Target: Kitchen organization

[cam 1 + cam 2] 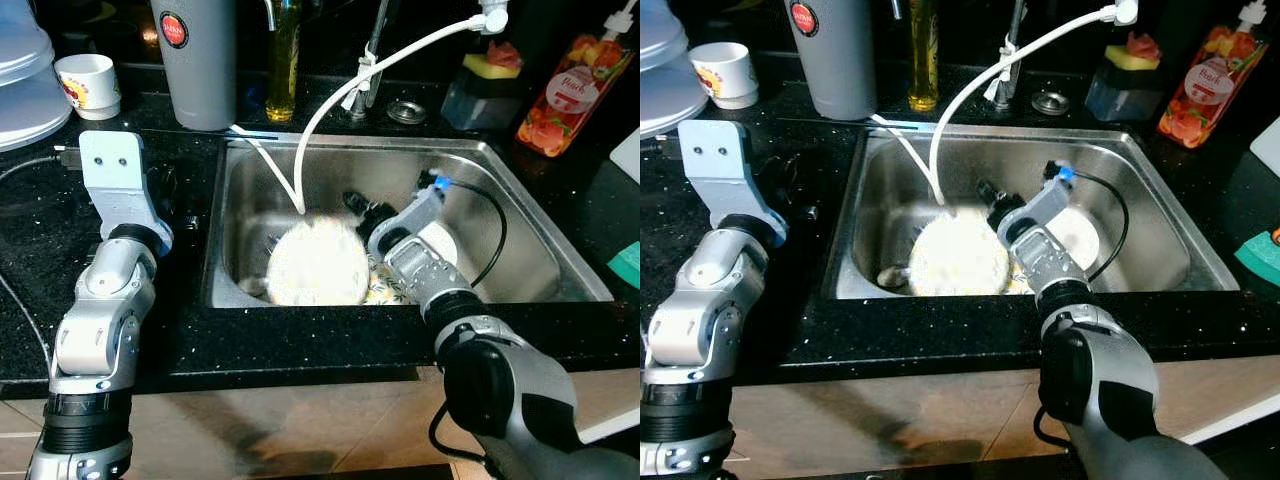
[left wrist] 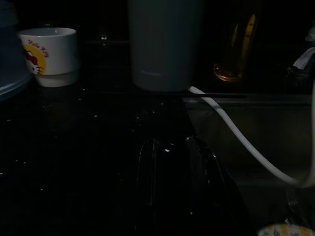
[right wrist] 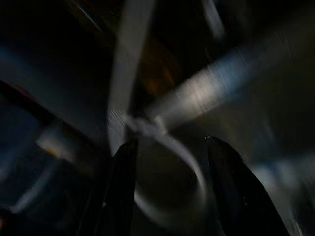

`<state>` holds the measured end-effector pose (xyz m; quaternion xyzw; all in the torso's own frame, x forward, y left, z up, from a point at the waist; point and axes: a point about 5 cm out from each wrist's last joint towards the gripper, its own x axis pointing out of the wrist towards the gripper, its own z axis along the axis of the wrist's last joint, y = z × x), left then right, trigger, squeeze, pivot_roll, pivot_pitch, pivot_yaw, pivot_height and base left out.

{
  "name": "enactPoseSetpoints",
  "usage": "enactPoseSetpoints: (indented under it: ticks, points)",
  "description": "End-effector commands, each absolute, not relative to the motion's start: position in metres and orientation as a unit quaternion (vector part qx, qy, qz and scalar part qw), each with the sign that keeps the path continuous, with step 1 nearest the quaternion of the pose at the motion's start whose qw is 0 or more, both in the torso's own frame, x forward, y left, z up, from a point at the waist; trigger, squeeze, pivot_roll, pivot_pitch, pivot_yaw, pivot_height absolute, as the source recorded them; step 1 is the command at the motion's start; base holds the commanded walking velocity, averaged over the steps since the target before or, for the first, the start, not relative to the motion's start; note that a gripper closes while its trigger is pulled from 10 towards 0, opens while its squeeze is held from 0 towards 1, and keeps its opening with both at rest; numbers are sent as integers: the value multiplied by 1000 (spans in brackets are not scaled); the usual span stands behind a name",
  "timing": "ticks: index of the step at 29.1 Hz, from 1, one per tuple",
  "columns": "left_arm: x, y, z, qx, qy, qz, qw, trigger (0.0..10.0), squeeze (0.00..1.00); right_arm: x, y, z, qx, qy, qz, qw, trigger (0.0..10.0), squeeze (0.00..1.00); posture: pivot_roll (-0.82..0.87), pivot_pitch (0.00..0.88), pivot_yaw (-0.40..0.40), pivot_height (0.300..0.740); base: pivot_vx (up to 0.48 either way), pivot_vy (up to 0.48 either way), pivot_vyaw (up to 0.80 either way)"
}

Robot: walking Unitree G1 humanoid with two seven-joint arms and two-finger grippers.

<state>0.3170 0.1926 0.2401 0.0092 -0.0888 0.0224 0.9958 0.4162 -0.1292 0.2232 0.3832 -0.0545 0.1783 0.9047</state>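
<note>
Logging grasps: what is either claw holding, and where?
Cannot be told: the right claw reaches over the round white plate; a grip isn't visible. Left claw holds nothing.

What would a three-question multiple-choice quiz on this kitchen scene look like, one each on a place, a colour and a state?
1. Where does the round white plate lie?
A. in the steel sink
B. on the black counter
C. on the floor

2. What colour is the tall tumbler behind the sink's left corner?
A. red
B. grey
C. green

3. How do the fingers of the right gripper stand?
A. shut on the plate
B. shut on the hose
C. apart, holding nothing

Answers:
1 A: the plate sits in the basin, under the end of the white hose.
2 B: its body is plain grey with a small red badge.
3 C: the right wrist view shows a clear gap between the two black fingers. The gripper hovers in the sink beside the plate, while the left gripper rests over the counter.
</note>
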Motion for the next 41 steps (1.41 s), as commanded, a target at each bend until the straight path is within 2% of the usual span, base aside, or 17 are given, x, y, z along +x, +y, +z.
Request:
enactPoseSetpoints:
  ticks: [1,3,5,7,8,9,10,15,17,18,19,22,25,30,35,38,41]
  points:
    - [318,185,242,6,-90,9,996,10000,0,418,-141,261,338,-139,194,910,10000,0,219,87,-78,740,0,0,0]
    - [317,177,244,3,-93,-24,995,10000,0,415,-148,301,281,-221,215,909,10000,0,208,77,-79,740,0,0,0]
    - [317,174,245,2,-94,-37,995,10000,0,413,-149,312,262,-245,219,908,10000,0,208,77,-79,740,0,0,0]
    - [313,163,249,-4,-97,-98,990,10000,0,403,-154,341,233,-309,233,892,10000,0,200,72,-78,740,0,0,0]
    - [313,163,249,-4,-97,-98,990,10000,0,403,-154,341,233,-309,233,892,10000,0,200,72,-78,740,0,0,0]
    - [306,153,256,-4,-103,-161,982,10000,0,386,-159,365,190,-370,245,876,10000,0,190,59,-74,740,0,0,0]
    - [303,150,259,-4,-106,-183,977,10000,0,378,-160,371,173,-390,248,870,10000,0,190,59,-74,740,0,0,0]
    - [292,146,263,8,-85,-263,961,10000,0,354,-161,375,145,-418,263,858,10000,0,186,52,-73,740,0,0,0]
    - [287,148,264,24,-75,-291,953,10000,0,349,-160,370,128,-413,261,863,10000,0,181,44,-72,740,0,0,0]
    - [283,161,269,43,-68,-301,950,10000,0,342,-160,351,102,-393,243,881,10000,0,181,40,-71,740,0,0,0]
    - [283,161,269,43,-68,-301,950,10000,0,342,-160,351,102,-393,243,881,10000,0,181,40,-71,740,0,0,0]
    - [287,189,283,24,-88,-249,964,10000,0,329,-158,321,84,-356,205,908,10000,0,175,31,-71,740,0,0,0]
    - [289,197,293,-6,-114,-227,967,10000,0,321,-153,295,73,-317,156,933,10000,0,161,15,-68,740,0,0,0]
    - [295,186,296,-118,-149,-205,960,10000,0,318,-147,272,73,-283,97,951,10000,0,141,0,-64,740,0,0,0]
    - [303,166,274,-123,-126,-170,969,10000,0,318,-150,256,67,-246,54,966,10000,0,125,0,-61,740,0,0,0]
    - [305,165,271,-121,-122,-163,971,10000,0,318,-154,252,73,-236,39,968,10000,0,125,0,-61,740,0,0,0]
    - [312,167,265,-92,-115,-126,981,10000,0,318,-170,252,63,-232,-5,971,10000,0,107,0,-50,740,0,0,0]
